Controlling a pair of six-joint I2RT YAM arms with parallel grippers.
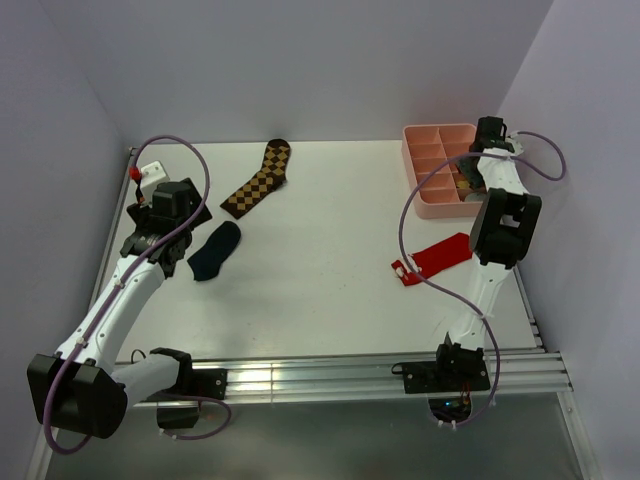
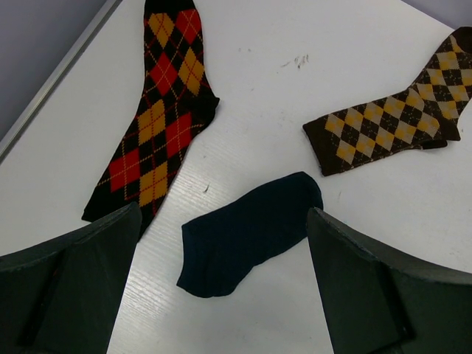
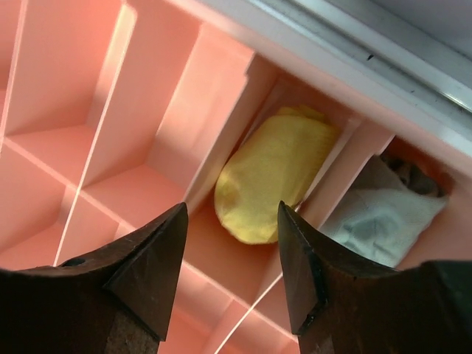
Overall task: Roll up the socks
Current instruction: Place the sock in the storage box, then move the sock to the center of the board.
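Note:
A dark navy sock [image 2: 247, 232] lies flat on the white table, also seen in the top view [image 1: 215, 250]. My left gripper [image 2: 223, 214] hovers open well above it, one finger on each side, holding nothing. Over at the far right, my right gripper [image 3: 232, 210] hangs open over the pink tray [image 1: 425, 170] and holds nothing. Just beyond its fingertips, a rolled mustard yellow sock [image 3: 273, 173] rests in one compartment. A bundled grey sock [image 3: 380, 214] fills the neighbouring compartment to the right.
A red-and-yellow argyle sock [image 2: 158, 110] lies left of the navy one. A brown checkered sock [image 1: 258, 180] lies behind it. A red sock with white trim [image 1: 438, 257] sits in front of the tray. Walls close in on the left, back and right.

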